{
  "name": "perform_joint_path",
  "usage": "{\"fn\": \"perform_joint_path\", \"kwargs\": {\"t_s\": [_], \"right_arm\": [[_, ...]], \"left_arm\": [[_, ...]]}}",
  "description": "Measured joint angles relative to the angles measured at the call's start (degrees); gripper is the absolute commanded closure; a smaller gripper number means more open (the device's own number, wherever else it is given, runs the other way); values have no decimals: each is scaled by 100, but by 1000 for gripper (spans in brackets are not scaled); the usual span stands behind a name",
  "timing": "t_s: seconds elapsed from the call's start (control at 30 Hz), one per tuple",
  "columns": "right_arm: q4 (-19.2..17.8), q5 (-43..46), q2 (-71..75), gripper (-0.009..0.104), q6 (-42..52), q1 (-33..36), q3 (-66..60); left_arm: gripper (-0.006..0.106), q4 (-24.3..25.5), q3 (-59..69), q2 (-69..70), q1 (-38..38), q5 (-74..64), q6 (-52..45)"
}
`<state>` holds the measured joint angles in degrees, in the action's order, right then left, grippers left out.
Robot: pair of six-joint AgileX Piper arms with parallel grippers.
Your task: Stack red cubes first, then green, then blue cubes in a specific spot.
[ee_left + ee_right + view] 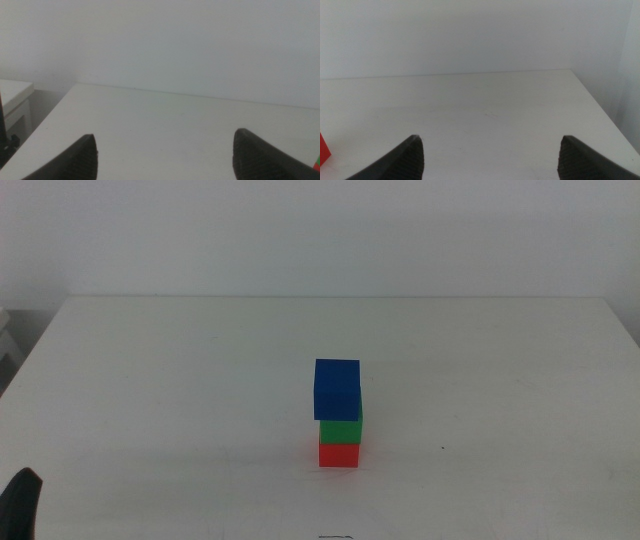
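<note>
Jaws of the left gripper (164,155) and right gripper (490,155) gape wide, holding nothing. Mid-table, the stack stands upright: red cube (339,453) lowest, green cube (341,429), blue cube (337,388) topmost, leaning slightly left.

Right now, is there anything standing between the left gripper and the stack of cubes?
Nothing visible. The left gripper waits open at the table's near left corner, and only bare white table lies between it and the stack: blue cube on green cube on red cube. The right gripper is also open, off to the side.
</note>
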<state>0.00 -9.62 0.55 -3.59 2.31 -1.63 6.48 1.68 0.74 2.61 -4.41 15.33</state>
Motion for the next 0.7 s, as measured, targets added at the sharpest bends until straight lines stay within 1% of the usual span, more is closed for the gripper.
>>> {"fn": "perform_joint_path", "kwargs": {"t_s": [0.1,0.17,0.37,0.7], "right_arm": [[0,0,0,7,0,0,0],[0,0,0,7,0,0,0],[0,0,0,7,0,0,0],[-34,0,0,7,0,0,0]], "left_arm": [[10,-83,0,0,0,0,-160],[10,-122,0,0,0,0,-479],[10,-533,0,0,0,0,-1209],[10,-573,0,0,0,-7,-1376]]}}
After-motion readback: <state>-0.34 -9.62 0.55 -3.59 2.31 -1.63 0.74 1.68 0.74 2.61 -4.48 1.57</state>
